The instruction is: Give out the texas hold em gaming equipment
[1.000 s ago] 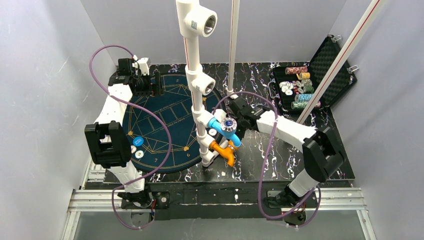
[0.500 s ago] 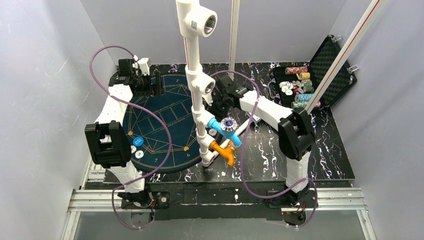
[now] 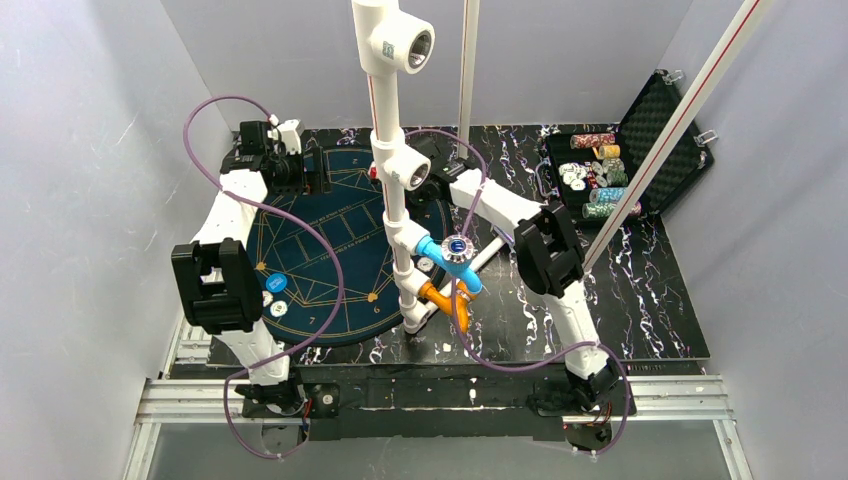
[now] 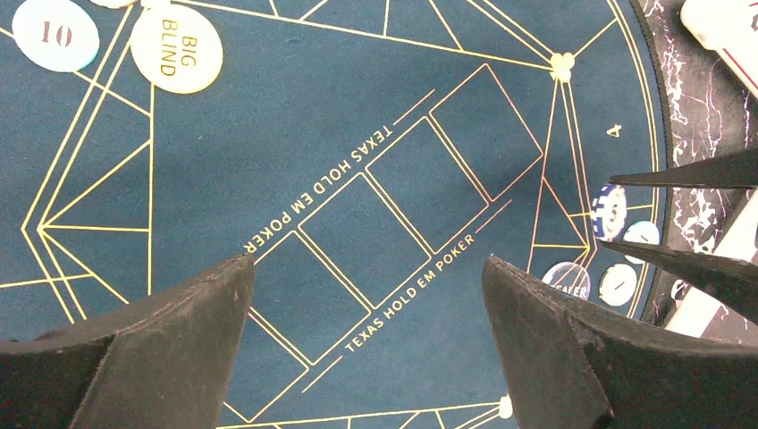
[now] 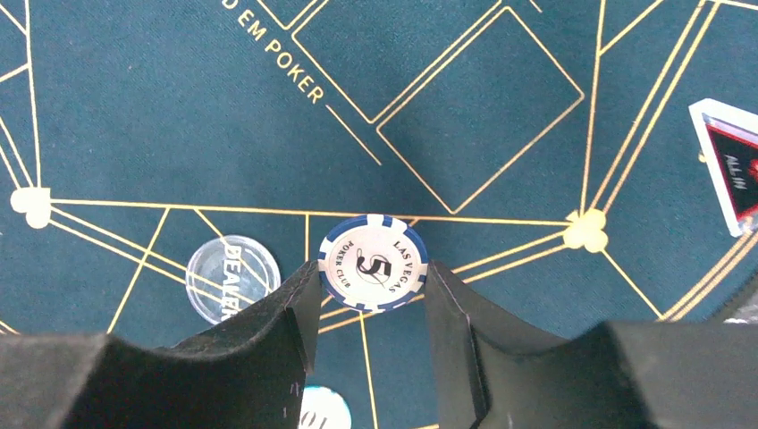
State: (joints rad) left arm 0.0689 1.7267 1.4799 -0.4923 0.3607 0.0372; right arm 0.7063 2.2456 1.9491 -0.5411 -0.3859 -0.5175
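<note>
My right gripper (image 5: 371,279) is shut on a blue-and-white poker chip (image 5: 373,259) marked 5, pinched by its edges above the dark teal poker mat (image 5: 179,116). Whether the chip touches the mat I cannot tell. Just left of it lies a clear dealer button (image 5: 231,277), and a pale chip (image 5: 324,411) shows below between the fingers. In the top view that gripper (image 3: 418,162) sits at the mat's far right, partly behind the white pipe. My left gripper (image 4: 366,268) hangs open and empty over the mat's centre boxes; from there the held chip (image 4: 610,210) shows between the right fingers.
A pale 10 chip (image 4: 55,34) and a big blind button (image 4: 176,49) lie on the mat. An open black case (image 3: 640,150) with stacked chips (image 3: 592,178) stands at the back right. A white pipe frame (image 3: 398,215) blocks the middle. An all-in marker (image 5: 728,170) lies at the mat's edge.
My right arm has swung from the table's middle to the far right part of the mat, keeping the chip in its jaws. The left arm has stayed put.
</note>
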